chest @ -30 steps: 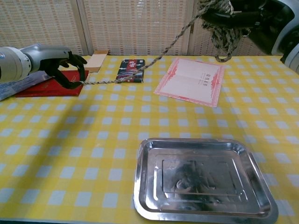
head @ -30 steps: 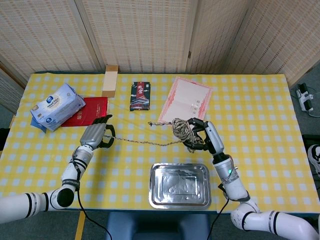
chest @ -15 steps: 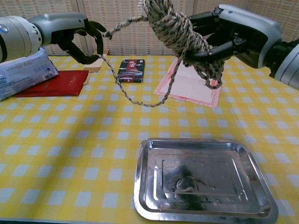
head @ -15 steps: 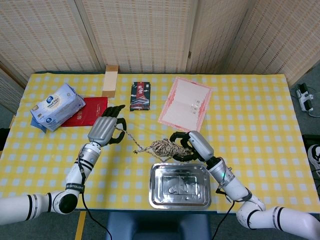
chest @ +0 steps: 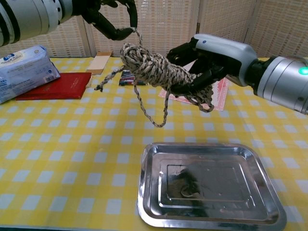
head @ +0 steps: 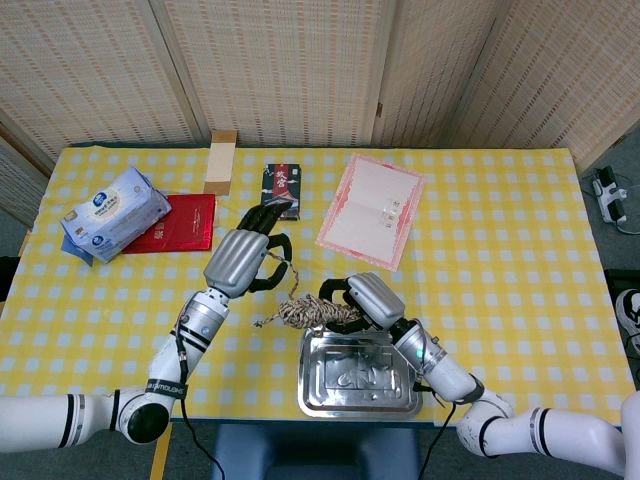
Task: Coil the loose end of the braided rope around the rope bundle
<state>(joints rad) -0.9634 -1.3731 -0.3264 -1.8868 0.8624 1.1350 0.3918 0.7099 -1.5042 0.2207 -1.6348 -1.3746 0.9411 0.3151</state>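
My right hand (head: 365, 298) (chest: 211, 57) holds the braided rope bundle (head: 312, 313) (chest: 161, 71) lying sideways in the air, above the table's near middle. The left hand (head: 243, 258) (chest: 103, 14) is raised just left of the bundle and pinches the loose end (chest: 134, 36) close to the bundle's left tip. A slack loop of rope (chest: 154, 108) hangs below the bundle, and a short tail (head: 268, 319) (chest: 107, 79) sticks out to the left.
A metal tray (head: 400, 395) (chest: 260, 192) lies at the front edge under the bundle. Further back are a pink certificate (head: 372, 208), a dark booklet (head: 279, 190), a red folder (head: 180, 221), a wipes pack (head: 112, 212) and a wooden block (head: 220, 160).
Both hands came nearer and closer together. The left hand rose and moved right with the loose end. The taut line shortened, and the bundle swung left to lie sideways over the tray's edge.
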